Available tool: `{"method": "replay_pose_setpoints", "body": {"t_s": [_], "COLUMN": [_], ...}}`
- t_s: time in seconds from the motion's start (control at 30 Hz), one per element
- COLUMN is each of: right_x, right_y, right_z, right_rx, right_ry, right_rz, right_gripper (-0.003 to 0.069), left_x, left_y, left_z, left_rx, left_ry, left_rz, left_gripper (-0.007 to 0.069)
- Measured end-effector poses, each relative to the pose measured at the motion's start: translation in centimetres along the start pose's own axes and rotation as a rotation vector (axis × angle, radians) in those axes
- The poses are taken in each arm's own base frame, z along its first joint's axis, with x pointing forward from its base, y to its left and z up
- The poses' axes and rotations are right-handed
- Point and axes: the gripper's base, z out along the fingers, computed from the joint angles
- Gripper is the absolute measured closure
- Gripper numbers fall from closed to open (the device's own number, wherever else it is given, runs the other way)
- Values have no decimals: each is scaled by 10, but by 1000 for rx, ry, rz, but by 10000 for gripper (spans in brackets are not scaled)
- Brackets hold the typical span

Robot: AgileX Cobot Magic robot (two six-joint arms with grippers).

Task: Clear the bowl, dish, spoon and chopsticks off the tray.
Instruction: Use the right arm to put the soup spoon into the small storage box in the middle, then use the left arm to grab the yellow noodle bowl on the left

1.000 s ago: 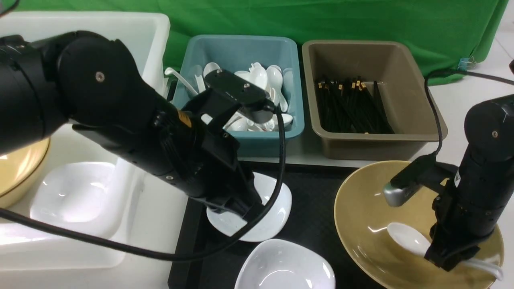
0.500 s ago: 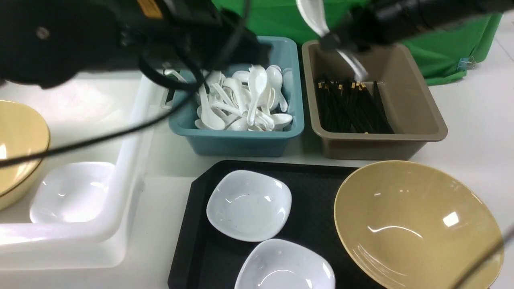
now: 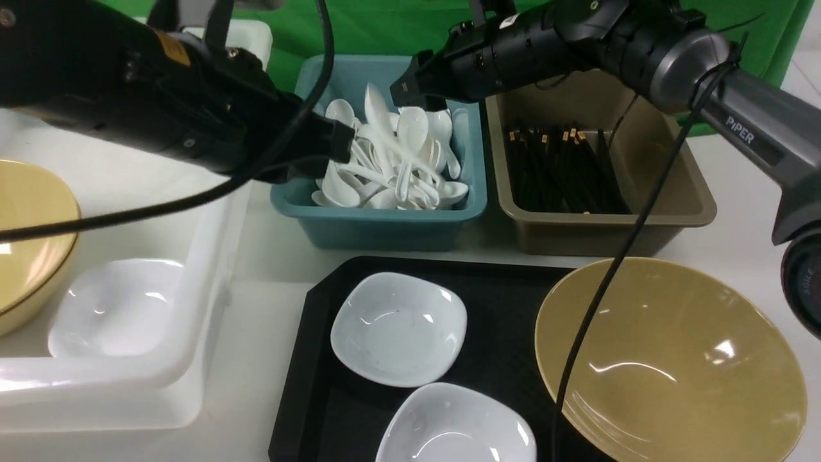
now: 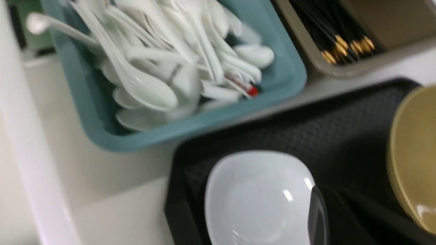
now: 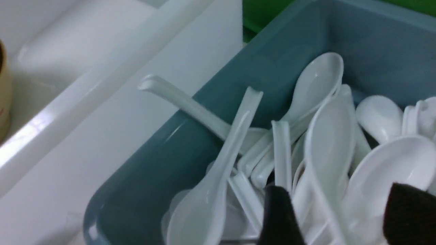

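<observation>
A: You're holding the right gripper out over the teal tub. Its jaws are standing wide apart and gripping nothing, and the white spoons are lying heaped right under them.

B: So no spoon is sitting on the tray. No sticks either: the chopsticks are all lying in the brown tub.

A: What's waiting for you is the bowl and two dishes. The bowl is sitting on the tray's right side, well back toward you from those right jaws. It's round, so you're not lining up on any long axis, only choosing a spot on the rim.

B: Your left gripper is hovering by the teal tub's left end. Its jaws are standing shut on nothing, though the wrist view is showing just one dark finger. The far dish is lying nearer that arm, toward you from it.

A: Everything is shining with glaze, so I'm expecting slippery rims. The near dish is sitting just beside the far one, leaving you little room there.

B: The white tub on your left is holding a second yellow bowl and a stored dish. I'm judging these are going there too.
</observation>
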Motion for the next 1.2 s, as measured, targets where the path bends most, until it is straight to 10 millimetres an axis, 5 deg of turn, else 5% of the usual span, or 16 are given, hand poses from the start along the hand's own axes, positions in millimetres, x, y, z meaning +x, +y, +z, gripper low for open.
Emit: {"method": "replay_pose_setpoints", "body": {"t_s": [0.13, 0.23, 0.3, 0.37, 0.53, 0.7, 0.87, 0.93, 1.03, 1.2], "right_x": [-4, -11, -21, -18, 28, 102, 162, 174, 192, 191], "right_y": [3, 1, -2, -5, 17, 48, 66, 72, 83, 89], "right_z": [-32, -85, -137, -174, -265, -305, -319, -324, -336, -345], "right_rx": [-5, 76, 197, 265, 350, 374, 387, 391, 400, 421], "right_ry": [131, 271, 277, 280, 323, 337, 323, 309, 269, 191], "right_rz": [-16, -43, -56, -41, -8, 16, 27, 25, 10, -17], "right_gripper": [201, 383, 562, 618, 648, 637, 624, 623, 612, 606], "left_x": [3, 6, 11, 16, 31, 39, 40, 37, 30, 27], "left_y": [-7, -17, -29, -42, -75, -90, -93, -95, -100, -104], "left_z": [0, 0, 2, 7, 30, 70, 116, 127, 161, 193], "left_rx": [79, 142, 186, 219, 288, 287, 265, 264, 262, 270], "left_ry": [34, 63, 105, 141, 246, 266, 324, 331, 349, 366], "left_rz": [12, 15, 53, 83, 116, 105, 76, 75, 72, 53], "left_gripper": [643, 643, 643, 643, 643, 638, 559, 518, 337, 140]}}
